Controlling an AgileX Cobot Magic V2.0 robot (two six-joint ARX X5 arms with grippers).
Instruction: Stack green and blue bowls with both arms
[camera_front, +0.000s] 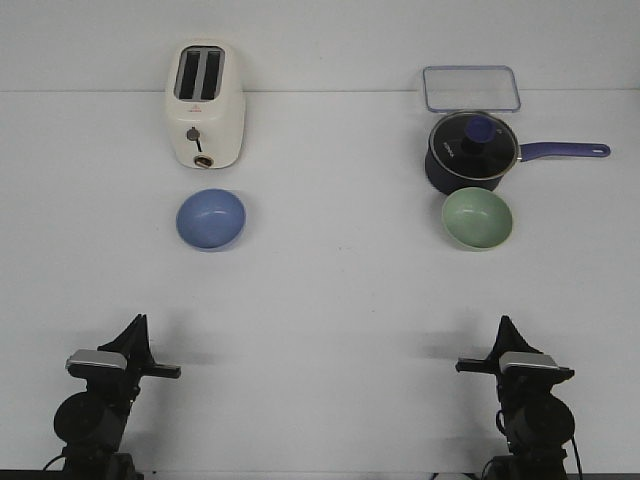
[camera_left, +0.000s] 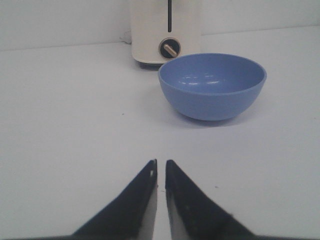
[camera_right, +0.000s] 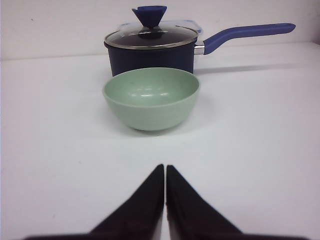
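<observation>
Blue bowl (camera_front: 211, 219) sits on the tabletop (camera_front: 330, 290) just in front of the toaster (camera_front: 204, 104); green bowl (camera_front: 477, 219) just in front of the saucepan (camera_front: 470, 152). Left gripper (camera_left: 160, 164) and right gripper (camera_right: 165, 168): fingers clenched, empty, well short of both bowls.

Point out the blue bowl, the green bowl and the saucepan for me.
Blue bowl (camera_front: 211, 218), front view, inside bottom.
Green bowl (camera_front: 477, 218), front view, inside bottom.
Saucepan (camera_front: 455, 170), front view, dark side wall.
</observation>
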